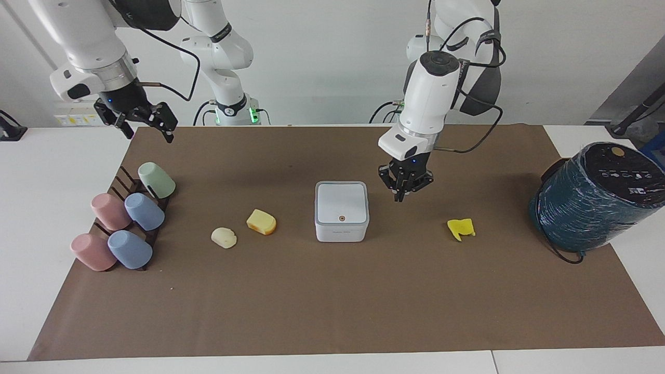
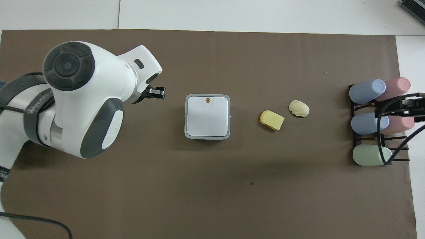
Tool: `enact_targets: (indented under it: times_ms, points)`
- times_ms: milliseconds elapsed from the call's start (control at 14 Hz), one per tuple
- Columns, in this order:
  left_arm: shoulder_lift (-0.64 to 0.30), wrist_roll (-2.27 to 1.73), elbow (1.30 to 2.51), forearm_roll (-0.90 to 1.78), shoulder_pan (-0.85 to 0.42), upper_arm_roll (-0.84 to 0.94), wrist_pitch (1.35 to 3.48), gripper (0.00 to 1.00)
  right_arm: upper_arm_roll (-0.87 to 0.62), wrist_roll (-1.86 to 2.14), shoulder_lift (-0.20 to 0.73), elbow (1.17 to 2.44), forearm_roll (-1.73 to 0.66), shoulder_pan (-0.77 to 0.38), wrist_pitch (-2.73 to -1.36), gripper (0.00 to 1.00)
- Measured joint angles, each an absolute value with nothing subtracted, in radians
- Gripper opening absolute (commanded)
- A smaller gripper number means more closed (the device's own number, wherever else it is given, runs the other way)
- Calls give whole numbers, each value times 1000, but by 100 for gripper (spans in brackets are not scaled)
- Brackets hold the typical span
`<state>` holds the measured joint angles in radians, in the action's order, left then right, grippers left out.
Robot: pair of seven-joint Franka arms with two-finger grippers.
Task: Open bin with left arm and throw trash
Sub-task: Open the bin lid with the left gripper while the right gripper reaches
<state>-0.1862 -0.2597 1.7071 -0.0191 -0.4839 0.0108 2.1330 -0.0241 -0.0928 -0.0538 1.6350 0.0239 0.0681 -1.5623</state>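
The white square bin [image 1: 341, 210] [image 2: 207, 116] stands mid-mat, lid down, its red-ringed button [image 2: 208, 100] showing on top. My left gripper [image 1: 401, 196] [image 2: 161, 93] hangs shut and empty well above the mat beside the bin, toward the left arm's end. Three pieces of trash lie on the mat. The yellow scrap [image 1: 461, 229] is toward the left arm's end and is covered by the arm in the overhead view. The orange wedge [image 1: 261, 222] [image 2: 272, 119] and the cream lump [image 1: 224, 237] [image 2: 298, 108] lie toward the right arm's end. My right gripper [image 1: 149, 132] waits open, raised above the mat's corner.
A dark rack of several pastel cups [image 1: 124, 223] [image 2: 375, 122] sits at the right arm's end of the mat. A big teal wrapped cylinder [image 1: 597, 197] stands at the left arm's end, with a black cable by its base.
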Motion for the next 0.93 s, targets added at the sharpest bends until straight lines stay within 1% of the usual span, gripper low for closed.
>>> enact_targets:
  times_ms: [286,500,714,929]
  points:
    - [-205,-265,1785,-19,-546,13,2325,0,-24,-93,-54,1635,24,68,-1562,100]
    - [-271,-282,1791,-19,-578,15,2448,0,-23,-93,-54,1635,24,69,-1559,100]
    - [-324,-286,1790,-19,-597,15,2506,0,-8,-93,-55,1635,24,81,-1551,100]
    - [-335,-291,1784,-19,-611,12,2506,6,-16,-93,-55,1643,19,83,-1576,100]
